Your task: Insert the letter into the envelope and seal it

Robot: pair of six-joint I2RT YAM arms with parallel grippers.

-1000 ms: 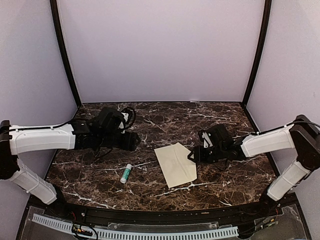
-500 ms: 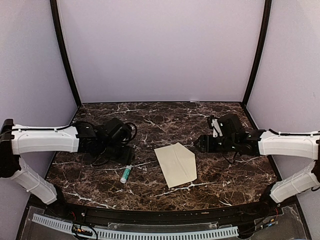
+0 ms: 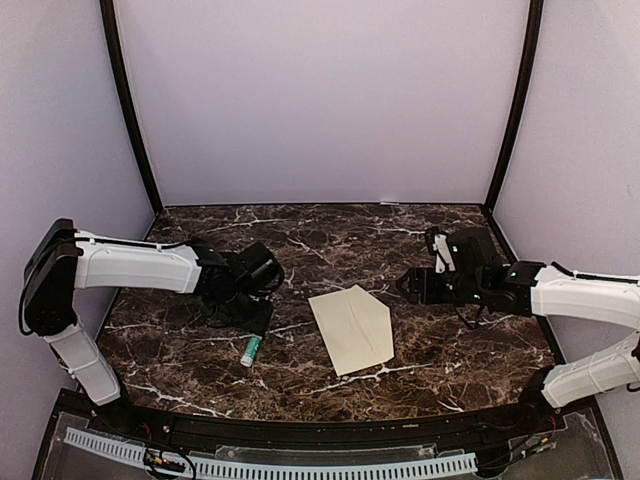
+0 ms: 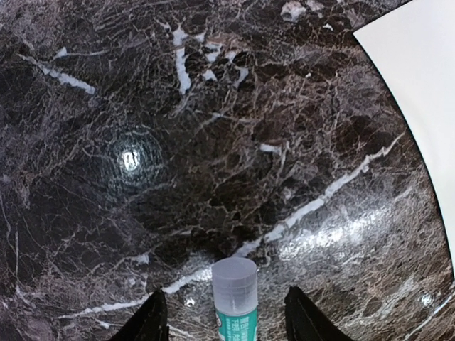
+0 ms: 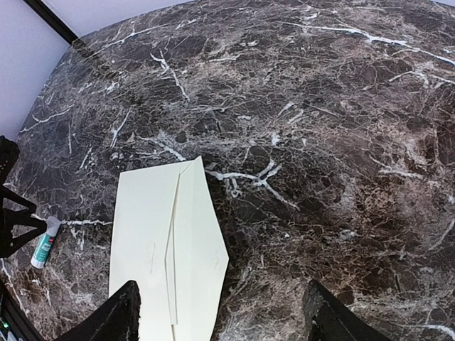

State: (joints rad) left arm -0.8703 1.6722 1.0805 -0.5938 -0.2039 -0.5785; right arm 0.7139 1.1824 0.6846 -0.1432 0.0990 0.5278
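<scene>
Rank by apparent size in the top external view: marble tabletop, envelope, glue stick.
1. marble tabletop
2. envelope
3. glue stick
The gaps are clear, with no close calls.

the envelope (image 3: 350, 328) lies flat in the middle of the marble table (image 3: 440, 240), and the glue stick (image 3: 252, 347) lies near its left edge but apart from it, with a bare strip of table between them. the left gripper (image 3: 260, 322) hangs low over the glue stick, one finger at each side with a gap, and blocks the way from the left. the right gripper (image 3: 404, 285), jaws wide, is near the envelope's far right corner, and the back of the table is bare up to the walls (image 3: 320, 100).
</scene>
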